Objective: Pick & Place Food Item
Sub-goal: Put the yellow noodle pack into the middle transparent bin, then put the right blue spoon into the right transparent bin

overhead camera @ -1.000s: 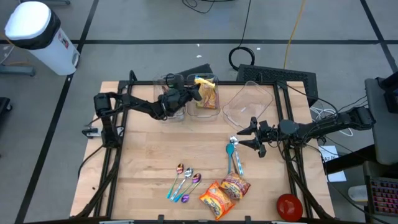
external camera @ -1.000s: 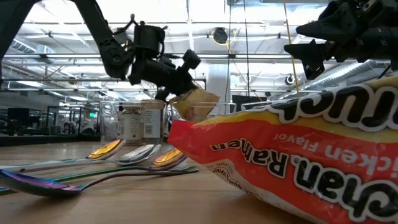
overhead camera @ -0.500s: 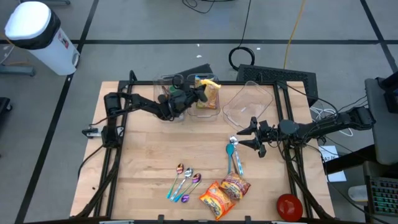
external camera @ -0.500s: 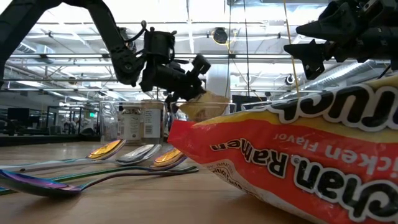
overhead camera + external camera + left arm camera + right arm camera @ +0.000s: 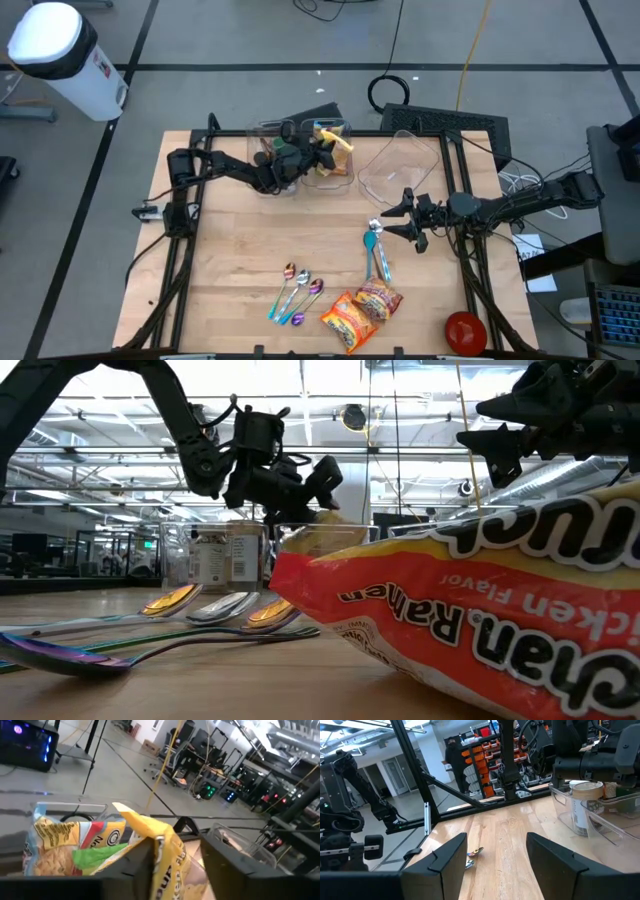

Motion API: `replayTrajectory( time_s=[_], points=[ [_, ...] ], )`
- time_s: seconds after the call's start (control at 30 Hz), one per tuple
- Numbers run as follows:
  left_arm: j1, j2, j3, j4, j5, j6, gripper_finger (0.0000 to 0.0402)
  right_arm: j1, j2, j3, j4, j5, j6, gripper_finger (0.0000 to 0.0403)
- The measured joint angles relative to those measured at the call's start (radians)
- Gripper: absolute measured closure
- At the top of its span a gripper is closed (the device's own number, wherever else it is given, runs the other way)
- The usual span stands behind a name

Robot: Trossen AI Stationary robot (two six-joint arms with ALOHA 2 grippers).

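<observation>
My left gripper (image 5: 322, 152) is open over a clear container (image 5: 330, 173) at the table's far edge. A yellow ramen packet (image 5: 155, 840) stands tilted in the container between the fingers, its top corner up; it also shows in the high view (image 5: 340, 143) and the low view (image 5: 308, 538). It leans on another packet (image 5: 70, 840) lying in the container. My right gripper (image 5: 405, 216) is open and empty above the table's right half, near the teal spoons (image 5: 377, 250).
Two ramen packets (image 5: 360, 310) and several spoons (image 5: 297, 294) lie near the front edge. A red round object (image 5: 465, 331) sits at the front right. A second clear container (image 5: 272, 152) stands left of the first, and a tilted clear tub (image 5: 400, 165) right of it.
My left gripper has lowered the yellow packet into the container, then opened and let go. The packet has sunk lower into the container and stands tilted there. My right gripper has kept still.
</observation>
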State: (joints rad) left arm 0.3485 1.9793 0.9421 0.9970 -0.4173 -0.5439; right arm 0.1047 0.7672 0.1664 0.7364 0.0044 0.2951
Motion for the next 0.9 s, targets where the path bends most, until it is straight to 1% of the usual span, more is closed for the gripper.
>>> replayTrajectory(
  time_s=[0.17,0.27,0.33,0.4,0.63,0.77,0.83,0.9],
  points=[
    [0.003,0.0,0.005,0.0,0.004,0.092,0.0158,0.0,0.0,0.0,0.0,0.0,0.0,0.0206],
    [0.007,0.0,0.026,-0.002,0.02,0.155,0.0131,0.0,0.0,0.0,0.0,0.0,0.0,0.0206],
    [0.007,0.0,0.047,-0.021,0.021,0.198,0.0121,0.0,0.0,0.0,0.0,0.0,0.0,0.0206],
    [0.009,-0.002,0.08,-0.073,0.021,0.239,0.0116,0.0,0.0,0.0,0.0,0.0,0.0,0.0206],
    [0.011,-0.029,0.264,-0.46,0.02,0.379,0.0123,0.0,0.0,0.0,-0.009,-0.001,0.0,0.0206],
    [0.003,-0.034,0.373,-0.635,0.02,0.484,0.0123,0.0,0.0,0.0,-0.008,-0.001,0.0,0.0206],
    [-0.007,-0.042,0.427,-0.706,0.02,0.51,0.0123,0.0,0.0,0.0,-0.008,-0.001,0.0,0.0206],
    [-0.022,-0.062,0.474,-0.813,0.023,0.521,0.0123,0.0,0.0,0.0,-0.008,-0.001,0.0,0.0206]
  ],
)
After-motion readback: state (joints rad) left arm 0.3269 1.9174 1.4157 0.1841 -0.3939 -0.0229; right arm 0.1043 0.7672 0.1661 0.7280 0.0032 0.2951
